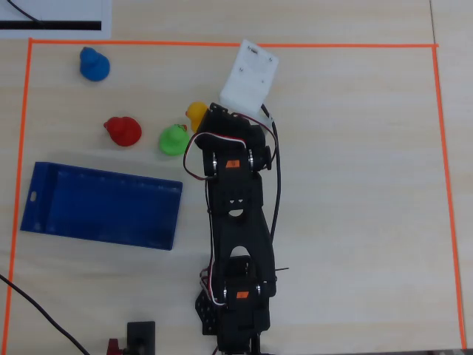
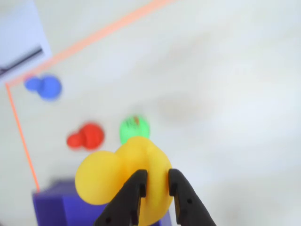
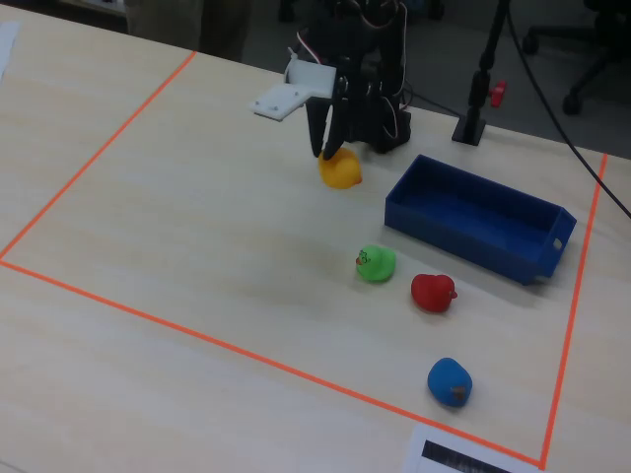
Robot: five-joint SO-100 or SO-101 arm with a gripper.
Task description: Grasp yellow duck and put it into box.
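A pale wooden table (image 1: 355, 192) carries an orange tape border (image 1: 222, 44) that frames the work area. Inside it, in the overhead view, the black arm (image 1: 238, 222) reaches up the middle from the bottom edge, with a white camera mount (image 1: 250, 78) at its far end. The box (image 1: 103, 205), a shallow dark-blue tray, lies to the left of the arm and holds nothing; the fixed view shows it (image 3: 473, 219) standing apart from the toys. The gripper (image 2: 156, 181) has its two black fingers pinched onto the yellow duck (image 2: 127, 176), which fills the lower middle of the wrist view. In the fixed view that duck (image 3: 341, 170) hangs under the fingers well above the tabletop, left of the box. Nearby sit a green duck (image 3: 376, 264), a red duck (image 3: 432, 293) and a blue duck (image 3: 450, 381).
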